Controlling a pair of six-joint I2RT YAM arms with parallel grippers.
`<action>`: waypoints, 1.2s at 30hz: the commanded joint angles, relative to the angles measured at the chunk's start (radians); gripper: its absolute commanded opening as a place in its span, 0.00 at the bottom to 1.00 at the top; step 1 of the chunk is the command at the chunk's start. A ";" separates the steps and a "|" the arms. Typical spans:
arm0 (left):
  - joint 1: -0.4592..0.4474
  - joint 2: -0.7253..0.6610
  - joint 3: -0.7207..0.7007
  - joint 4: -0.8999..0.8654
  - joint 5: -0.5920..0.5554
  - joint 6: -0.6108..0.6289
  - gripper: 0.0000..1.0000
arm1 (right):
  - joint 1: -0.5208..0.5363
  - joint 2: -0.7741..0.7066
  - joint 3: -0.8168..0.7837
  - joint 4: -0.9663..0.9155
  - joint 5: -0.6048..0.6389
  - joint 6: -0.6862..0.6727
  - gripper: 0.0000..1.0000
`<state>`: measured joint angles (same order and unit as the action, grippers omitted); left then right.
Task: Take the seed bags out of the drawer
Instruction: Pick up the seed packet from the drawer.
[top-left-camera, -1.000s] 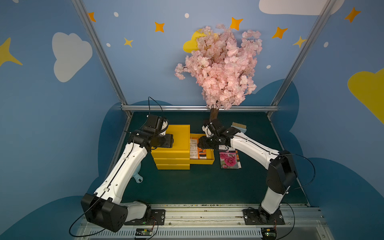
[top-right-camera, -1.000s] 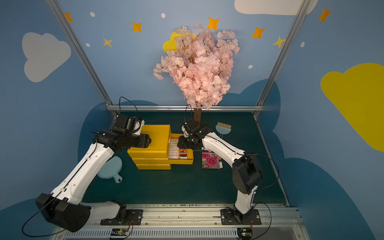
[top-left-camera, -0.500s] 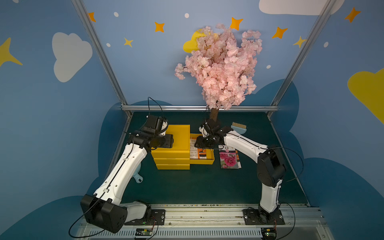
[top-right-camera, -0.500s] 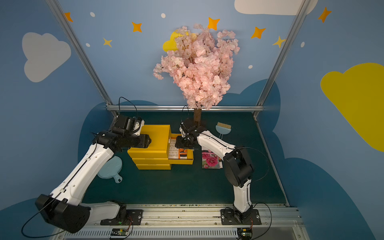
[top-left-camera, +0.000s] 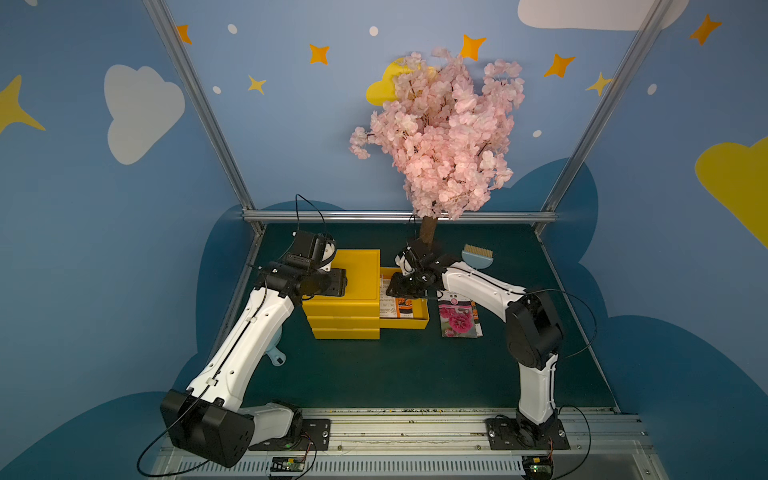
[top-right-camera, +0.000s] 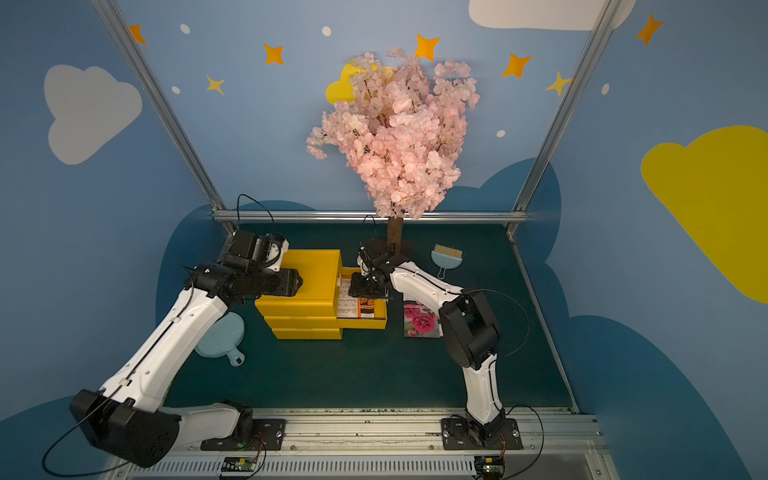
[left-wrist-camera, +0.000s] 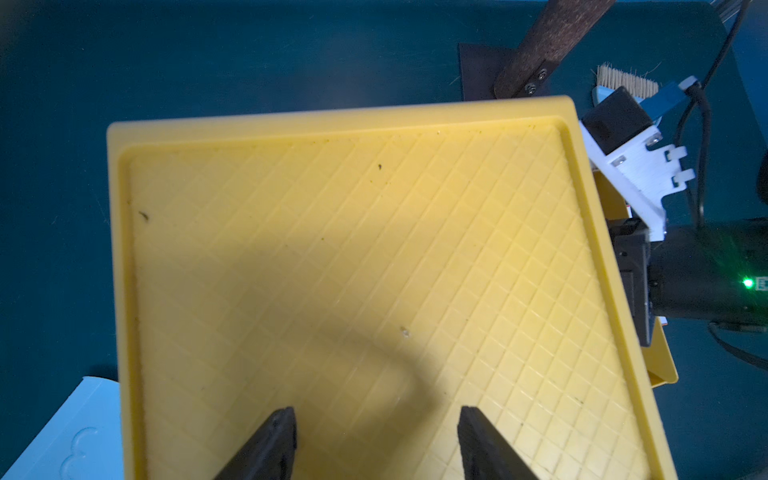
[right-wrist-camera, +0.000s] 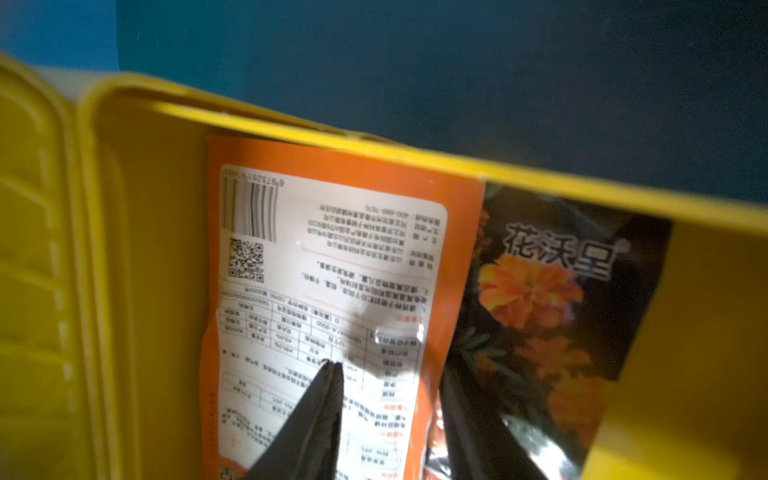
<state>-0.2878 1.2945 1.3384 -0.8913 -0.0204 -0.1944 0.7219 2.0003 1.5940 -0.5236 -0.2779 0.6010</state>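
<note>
Top views dim, edge-warped; right wrist view blurred, glare on the seed bag (right-wrist-camera: 328, 270).

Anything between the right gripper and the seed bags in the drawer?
Nothing visible. The right gripper is down inside the open drawer, jaws straddling the edge where the text-back bag meets the marigold bag.

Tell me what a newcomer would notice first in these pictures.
The big pink blossom tree at the back of the green mat stands out first. Near its trunk sits a yellow set of drawers, its middle drawer pulled out with seed bags inside and the right arm's fingers reaching in. Another seed bag, with pink flowers, lies on the mat beside the drawer.
</note>
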 joint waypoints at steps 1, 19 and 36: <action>0.003 0.015 -0.035 -0.082 0.034 -0.012 0.66 | 0.001 0.031 0.001 0.045 -0.048 0.031 0.38; 0.003 0.016 -0.030 -0.084 0.030 -0.009 0.66 | -0.046 -0.064 -0.068 0.107 -0.122 0.079 0.00; 0.004 0.027 -0.021 -0.090 0.027 -0.007 0.66 | -0.127 -0.216 -0.060 -0.063 -0.108 -0.013 0.00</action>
<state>-0.2878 1.2949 1.3384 -0.8909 -0.0204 -0.1940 0.6086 1.8236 1.5223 -0.5278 -0.3859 0.6216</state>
